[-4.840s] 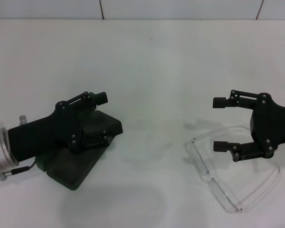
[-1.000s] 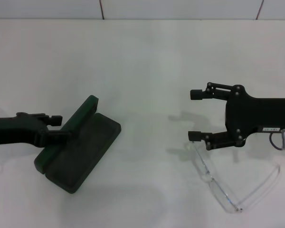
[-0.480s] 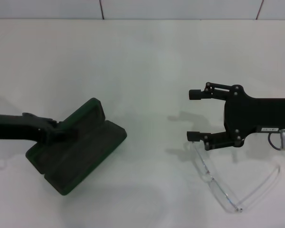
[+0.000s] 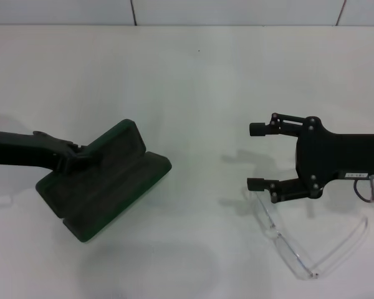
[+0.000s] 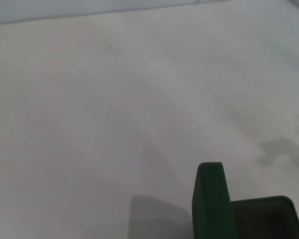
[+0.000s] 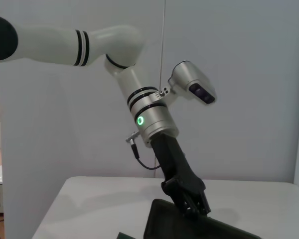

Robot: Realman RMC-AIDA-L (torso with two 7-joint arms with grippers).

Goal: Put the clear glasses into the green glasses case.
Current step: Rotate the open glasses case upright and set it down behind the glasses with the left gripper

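— So, from the head camera, where does everything sit?

— On the robot's left, the green glasses case [image 4: 103, 187] lies open on the white tabletop [image 4: 193, 87], lid swung back and angled up. The left end effector [image 4: 81, 156] reaches in from the left edge and meets the lid's outer rim; whether its fingers pinch the lid or merely touch it I cannot tell.

— And the right side?

— The right end effector [image 4: 257, 157] comes in from the right edge with its two fingers spread wide, one above the other in this view, and nothing between them. The clear glasses [image 4: 299, 243] lie on the tabletop just below it, well apart from the case. The lower fingertip sits near the closest corner of the frame; contact is not clear.

— What does the left wrist camera add?

— Mostly bare tabletop. At the picture's edge the green lid [image 5: 212, 201] shows edge-on, standing upright, with a corner of the dark case base beside it. No fingers appear.

— The right wrist camera?

— It looks across at the other arm: white links with a green light, a black end effector [image 6: 192, 206] pressed down onto the raised dark lid [image 6: 189, 229] of the case. Its grip state is still unreadable there.
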